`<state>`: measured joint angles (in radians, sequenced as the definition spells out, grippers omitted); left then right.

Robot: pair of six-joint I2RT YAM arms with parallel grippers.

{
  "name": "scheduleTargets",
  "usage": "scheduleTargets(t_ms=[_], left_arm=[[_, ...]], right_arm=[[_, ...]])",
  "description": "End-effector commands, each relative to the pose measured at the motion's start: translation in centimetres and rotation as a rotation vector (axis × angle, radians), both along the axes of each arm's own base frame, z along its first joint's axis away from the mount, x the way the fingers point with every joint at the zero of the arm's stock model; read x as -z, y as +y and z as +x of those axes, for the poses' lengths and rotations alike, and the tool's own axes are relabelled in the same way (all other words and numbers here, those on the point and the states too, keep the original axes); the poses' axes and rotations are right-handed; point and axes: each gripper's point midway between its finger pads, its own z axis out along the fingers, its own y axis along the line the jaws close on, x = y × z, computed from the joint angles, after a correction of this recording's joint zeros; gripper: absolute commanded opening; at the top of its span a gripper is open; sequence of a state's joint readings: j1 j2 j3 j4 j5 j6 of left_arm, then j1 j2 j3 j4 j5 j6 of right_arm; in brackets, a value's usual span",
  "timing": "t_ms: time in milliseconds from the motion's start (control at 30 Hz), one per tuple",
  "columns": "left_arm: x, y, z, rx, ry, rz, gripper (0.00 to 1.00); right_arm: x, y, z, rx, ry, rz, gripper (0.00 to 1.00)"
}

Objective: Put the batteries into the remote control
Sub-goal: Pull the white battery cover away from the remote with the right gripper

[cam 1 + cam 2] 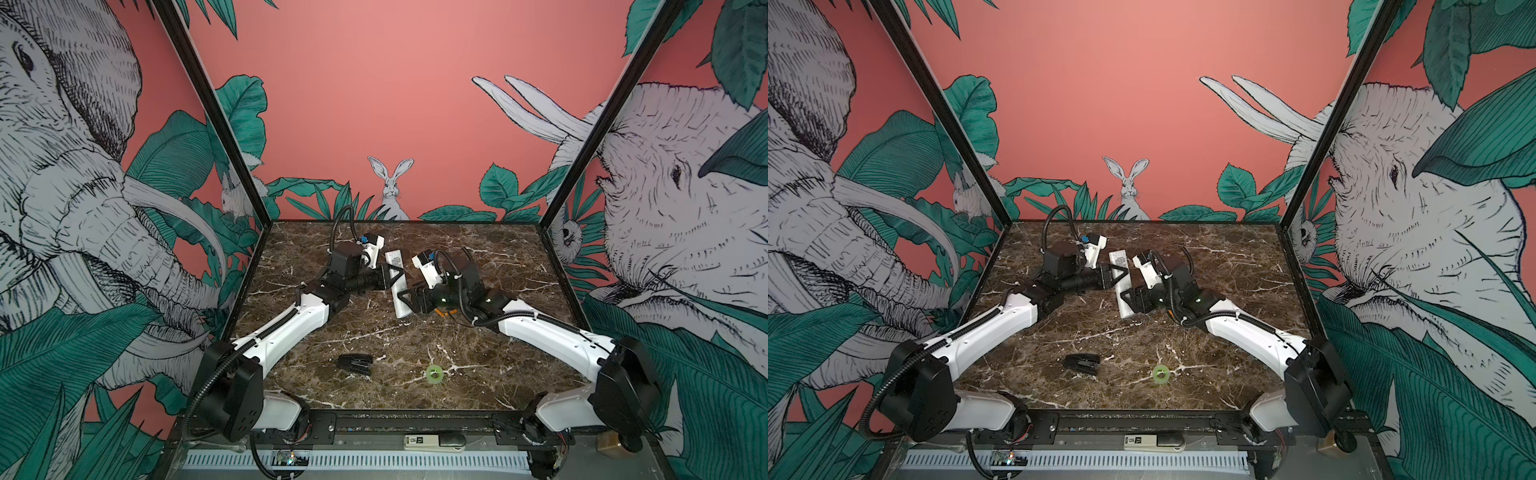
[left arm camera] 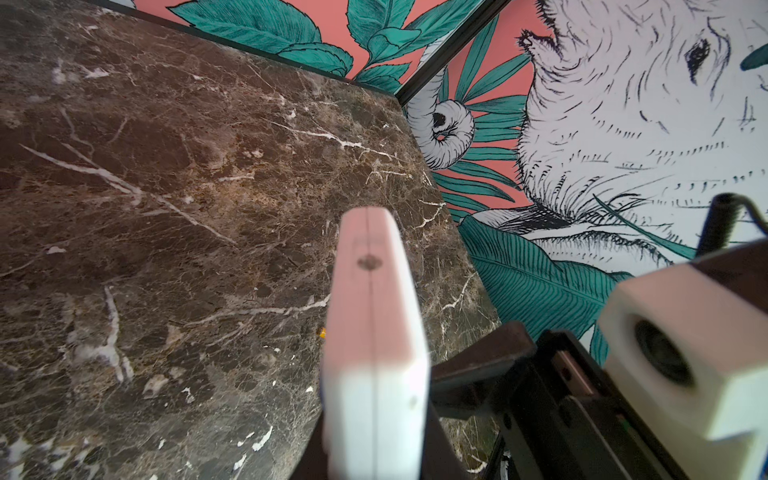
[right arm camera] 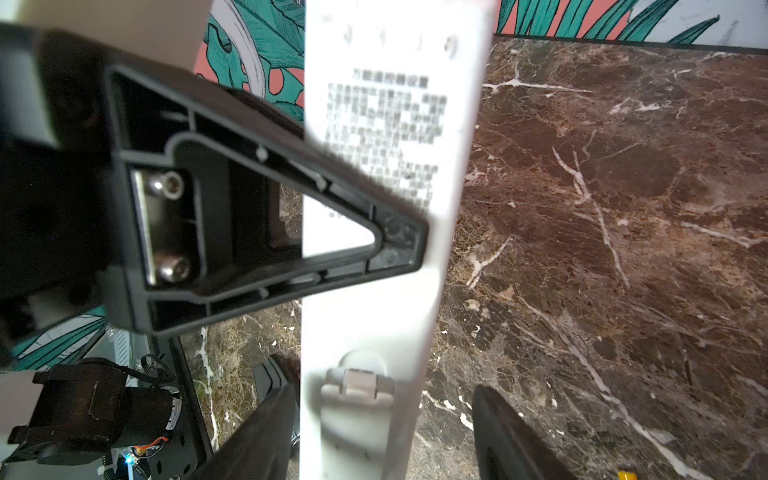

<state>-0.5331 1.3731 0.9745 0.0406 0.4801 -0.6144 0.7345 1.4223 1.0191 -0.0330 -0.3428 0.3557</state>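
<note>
Behind the black stapler (image 1: 354,365) and green tape ring (image 1: 434,372), the batteries (image 1: 441,314) lie on the table (image 1: 374,332) beside the right gripper (image 1: 403,300), whose jaws stand open around the near end of the remote control (image 1: 394,261). Further back, the left gripper (image 1: 397,277) clamps its far half.

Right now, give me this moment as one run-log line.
left gripper jaws: shut on remote control | right gripper jaws: open around its near end | batteries: on marble table, not loaded
</note>
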Motion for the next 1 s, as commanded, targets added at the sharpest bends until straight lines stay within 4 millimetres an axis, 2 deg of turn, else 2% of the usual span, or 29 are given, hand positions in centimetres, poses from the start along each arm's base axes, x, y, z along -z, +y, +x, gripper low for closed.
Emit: scheduleTargets(t_ms=[0, 133, 300, 967], left_arm=[[-1.4, 0.3, -0.1, -0.007, -0.038, -0.003, 0.0], [-1.3, 0.4, -0.1, -0.008, -0.037, -0.001, 0.0], [-1.3, 0.3, -0.1, -0.007, -0.039, 0.0, 0.0], [-0.9, 0.2, 0.0, 0.001, -0.034, 0.001, 0.0]], right_arm=[[-1.4, 0.7, 0.5, -0.013, -0.027, 0.044, 0.66], [-1.1, 0.9, 0.5, -0.022, -0.014, 0.042, 0.63], [-0.6, 1.1, 0.6, -0.024, -0.003, 0.041, 0.53], [0.1, 1.5, 0.4, -0.045, 0.021, 0.04, 0.37]])
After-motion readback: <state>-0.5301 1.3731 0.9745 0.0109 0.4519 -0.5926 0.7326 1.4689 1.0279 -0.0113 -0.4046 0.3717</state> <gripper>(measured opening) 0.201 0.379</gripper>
